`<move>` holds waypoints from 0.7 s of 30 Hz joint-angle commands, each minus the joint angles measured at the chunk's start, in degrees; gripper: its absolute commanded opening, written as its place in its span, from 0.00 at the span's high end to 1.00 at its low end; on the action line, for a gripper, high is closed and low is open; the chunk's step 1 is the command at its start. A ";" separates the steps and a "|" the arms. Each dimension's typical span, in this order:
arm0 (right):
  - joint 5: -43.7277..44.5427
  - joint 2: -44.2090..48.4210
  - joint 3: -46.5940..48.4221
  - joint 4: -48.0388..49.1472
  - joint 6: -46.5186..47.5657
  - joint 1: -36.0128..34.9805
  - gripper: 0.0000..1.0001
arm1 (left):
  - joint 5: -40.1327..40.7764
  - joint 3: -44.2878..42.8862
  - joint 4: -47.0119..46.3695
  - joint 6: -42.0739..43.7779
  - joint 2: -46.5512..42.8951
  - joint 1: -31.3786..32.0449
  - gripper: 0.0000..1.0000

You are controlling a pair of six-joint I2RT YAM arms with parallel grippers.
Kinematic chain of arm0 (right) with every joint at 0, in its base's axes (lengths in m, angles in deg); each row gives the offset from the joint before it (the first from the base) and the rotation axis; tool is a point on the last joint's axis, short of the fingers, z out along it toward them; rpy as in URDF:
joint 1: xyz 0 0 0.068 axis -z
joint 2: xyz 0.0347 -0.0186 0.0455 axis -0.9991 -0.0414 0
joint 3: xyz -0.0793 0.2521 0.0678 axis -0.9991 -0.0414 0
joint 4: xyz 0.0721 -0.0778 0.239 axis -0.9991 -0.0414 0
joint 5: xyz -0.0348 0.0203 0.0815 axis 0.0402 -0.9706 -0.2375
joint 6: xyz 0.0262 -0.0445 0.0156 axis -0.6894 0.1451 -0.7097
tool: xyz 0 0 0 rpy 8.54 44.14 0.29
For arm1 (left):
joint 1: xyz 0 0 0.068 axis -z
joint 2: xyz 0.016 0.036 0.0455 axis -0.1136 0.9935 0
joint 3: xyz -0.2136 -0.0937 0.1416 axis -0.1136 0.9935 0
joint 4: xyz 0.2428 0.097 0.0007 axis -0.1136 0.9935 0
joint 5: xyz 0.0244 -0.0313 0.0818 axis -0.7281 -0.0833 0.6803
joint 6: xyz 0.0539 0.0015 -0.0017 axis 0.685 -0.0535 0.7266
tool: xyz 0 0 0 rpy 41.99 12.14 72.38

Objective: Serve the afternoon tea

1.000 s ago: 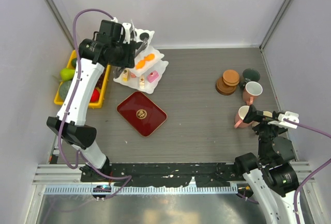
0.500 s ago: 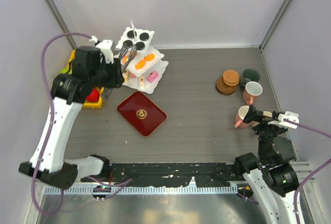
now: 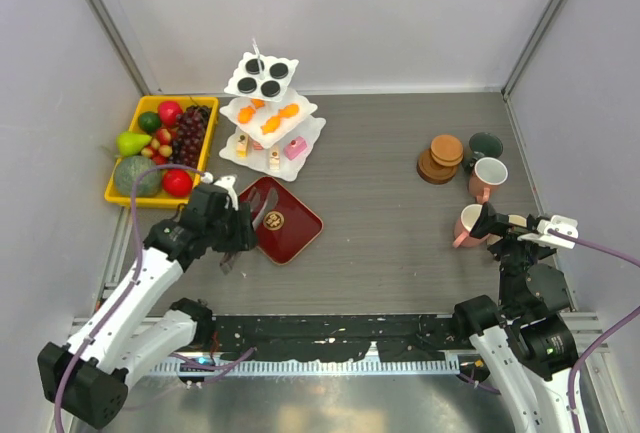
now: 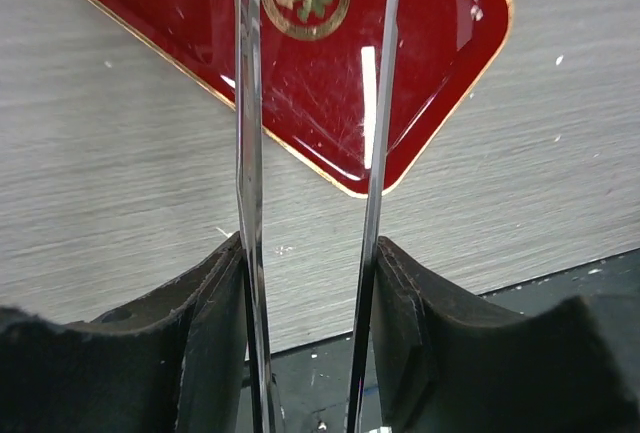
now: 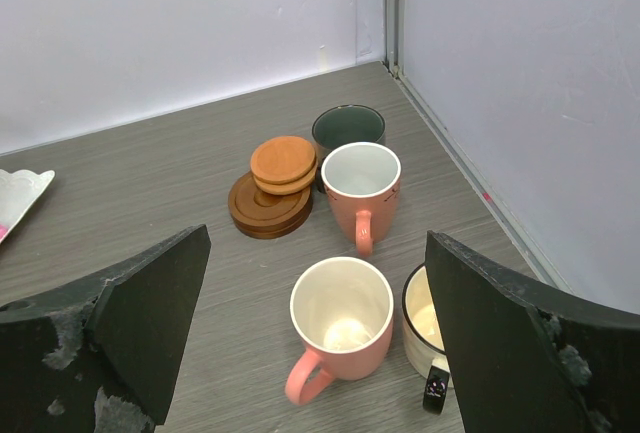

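The white three-tier stand (image 3: 238,147) stands at the back left, with black round pastries (image 3: 262,78) on top, orange ones (image 3: 270,121) in the middle and pink/cream ones (image 3: 285,151) at the bottom. My left gripper (image 3: 247,229) is half open around metal tongs (image 4: 247,153), whose two blades reach over a red tray (image 4: 420,43). The mugs are at the right: two pink (image 5: 342,323) (image 5: 360,188), a green one (image 5: 347,128) and a beige one (image 5: 432,323), beside stacked brown coasters (image 5: 275,183). My right gripper (image 3: 490,223) is open and empty above the near pink mug (image 3: 465,225).
A yellow tray of fruit (image 3: 160,148) sits at the far left, next to the stand. The red tray (image 3: 285,221) lies left of the table's centre. Grey walls enclose the back and both sides. A black rail runs along the near edge (image 3: 330,331).
My left arm has swung away from the stand, toward the near side, and now holds the tongs low over the red tray's left edge. The right arm has not moved.
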 commanded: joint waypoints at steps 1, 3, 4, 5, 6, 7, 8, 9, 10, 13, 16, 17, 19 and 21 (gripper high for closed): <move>0.73 -0.88 -0.01 2.25 0.29 -0.26 0.04 | 1.08 4.81 -11.66 -5.83 0.38 3.07 0.47; 0.82 -0.87 -0.18 2.25 0.29 -0.26 0.05 | 1.88 7.27 -14.65 -7.67 1.70 3.60 0.47; 0.82 -0.79 -0.10 2.25 0.29 -0.26 0.05 | 2.32 8.15 -15.88 -9.25 2.31 3.86 0.47; 0.82 -0.79 -0.10 2.34 0.29 -0.26 0.05 | 2.76 8.94 -17.11 -11.01 2.84 4.04 0.46; 0.91 -0.61 -0.10 2.25 0.29 -0.26 0.05 | 4.59 9.82 -18.25 -12.42 3.37 4.22 0.46; 0.82 -0.61 -0.10 2.25 0.38 -0.26 0.05 | 5.30 10.44 -19.57 -13.82 3.98 4.74 0.46; 0.82 -0.61 -0.01 2.25 0.29 -0.26 0.05 | 5.92 10.97 -20.63 -15.06 4.77 5.18 0.45; 0.91 -0.52 -0.10 2.25 0.21 -0.26 0.04 | 6.19 11.15 -21.42 -16.29 5.73 5.62 0.45; 0.91 -0.44 -0.10 2.25 0.38 -0.26 0.05 | 6.45 11.24 -21.86 -17.26 6.61 6.23 0.44; 0.91 -0.26 -0.18 2.25 0.21 -0.26 0.05 | 8.47 11.24 -22.66 -20.07 8.73 8.25 0.43; 0.82 -0.17 -0.10 2.25 0.29 -0.26 0.05 | 10.93 12.55 -24.41 -23.76 10.22 10.63 0.43; 0.91 0.00 -0.18 2.34 0.21 -0.26 0.04 | 11.11 13.08 -25.37 -24.64 10.57 11.33 0.42; 0.82 0.09 -0.10 2.17 0.20 -0.26 0.05 | 11.99 14.22 -26.69 -26.31 10.67 12.30 0.37; 0.82 0.09 -0.10 2.25 0.21 -0.26 0.05 | 13.57 15.36 -27.31 -28.24 10.58 13.27 0.34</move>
